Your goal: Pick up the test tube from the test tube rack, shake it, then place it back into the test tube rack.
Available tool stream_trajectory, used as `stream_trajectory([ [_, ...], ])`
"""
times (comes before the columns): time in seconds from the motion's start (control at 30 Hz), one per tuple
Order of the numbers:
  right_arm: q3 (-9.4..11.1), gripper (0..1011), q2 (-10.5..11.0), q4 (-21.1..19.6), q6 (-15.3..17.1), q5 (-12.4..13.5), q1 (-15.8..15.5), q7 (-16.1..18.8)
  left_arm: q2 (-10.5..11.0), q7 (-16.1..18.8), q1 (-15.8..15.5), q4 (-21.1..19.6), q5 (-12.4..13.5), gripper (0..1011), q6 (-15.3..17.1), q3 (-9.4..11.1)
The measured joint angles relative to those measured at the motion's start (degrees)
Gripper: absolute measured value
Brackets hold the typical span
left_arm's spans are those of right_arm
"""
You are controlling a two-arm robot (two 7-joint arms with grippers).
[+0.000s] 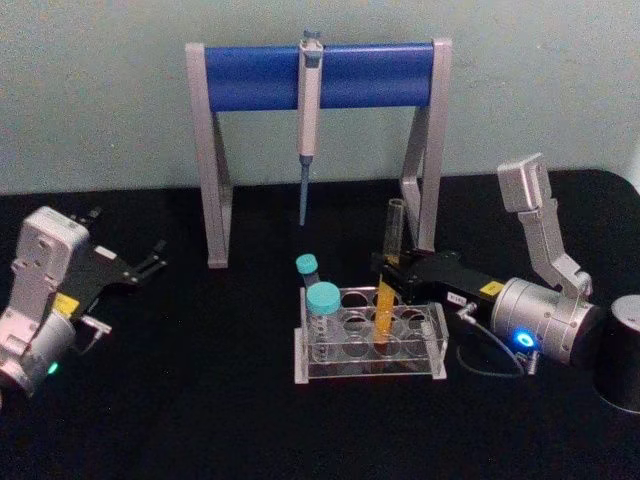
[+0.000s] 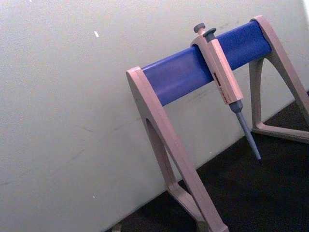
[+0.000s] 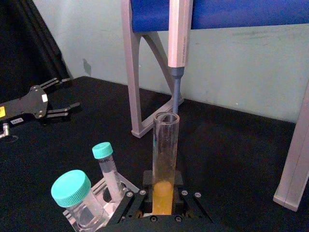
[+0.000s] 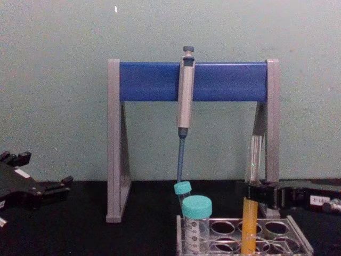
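While the tall, slim clear glass test tube point(image 1: 391, 240), open at the top and holding orange-yellow liquid in its lower half, stands upright in a hole right of the middle of the low clear plastic test tube rack point(image 1: 437, 350), you have the right gripper point(image 1: 392, 276) reaching in level from the right. Its jaws are clamped on the tube, one on each side, just above the rack and about level with the top of the liquid.

At the rack's left end stand a wide clear tube with a teal cap point(image 1: 322, 298) and, behind it, a narrower teal-capped tube point(image 1: 308, 266) that leans to the left. Behind the rack rises a grey-legged stand with a blue crossbar point(image 1: 370, 74). A pale pipette point(image 1: 308, 95) hangs from the bar, tip down, above and behind the rack.

Your left gripper point(image 1: 130, 238) sits well apart from the rack on the left, low over the worktop, its jaws apart and holding nothing.

Everything rests on a matte black worktop point(image 1: 200, 400), which ends at a plain pale green wall point(image 1: 100, 100).
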Motion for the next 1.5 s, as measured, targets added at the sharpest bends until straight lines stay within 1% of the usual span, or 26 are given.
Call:
stream_trajectory([
  [0.33,0.0,225,0.0,0.0,-0.1,0.0,0.0,0.0,0.0,0.0,0.0,0.0,0.0,1001,0.0,0.0],
  [0.5,0.0,225,0.2,-0.4,-1.2,-0.5,-0.3,0.0,0.0,0.0,0.0,0.0,0.0,1001,0.0,0.0],
  [0.63,-0.1,225,0.5,-1.2,-2.6,-1.9,-0.7,-0.2,0.0,0.0,0.0,0.0,0.0,1001,0.0,0.0],
  [0.7,-0.2,225,0.8,-2.0,-3.8,-3.3,-1.0,-0.3,0.0,0.0,0.0,0.0,0.0,1001,0.0,0.0],
  [0.73,-0.2,225,0.8,-2.0,-3.8,-3.3,-1.0,-0.3,0.0,0.0,0.0,0.0,0.0,1001,0.0,0.0],
  [0.87,-0.3,225,1.3,-3.4,-5.5,-5.7,-1.6,-0.4,0.0,0.0,0.0,0.0,0.0,1001,0.0,0.0],
  [1.03,-0.2,225,1.6,-4.7,-6.8,-7.9,-2.3,-0.5,0.0,0.0,0.0,0.0,0.0,1001,0.0,0.0],
  [1.13,0.2,225,1.7,-5.8,-7.4,-9.2,-2.8,-0.7,0.0,0.0,0.0,0.0,0.0,1001,0.0,0.0],
  [1.37,1.4,225,1.7,-8.1,-7.7,-10.3,-3.7,-1.1,0.0,0.0,0.0,0.0,0.0,1001,0.0,0.0],
  [1.5,3.0,225,1.6,-10.0,-7.7,-10.3,-4.3,-1.4,0.0,0.0,0.0,0.0,0.0,1001,0.0,0.0],
])
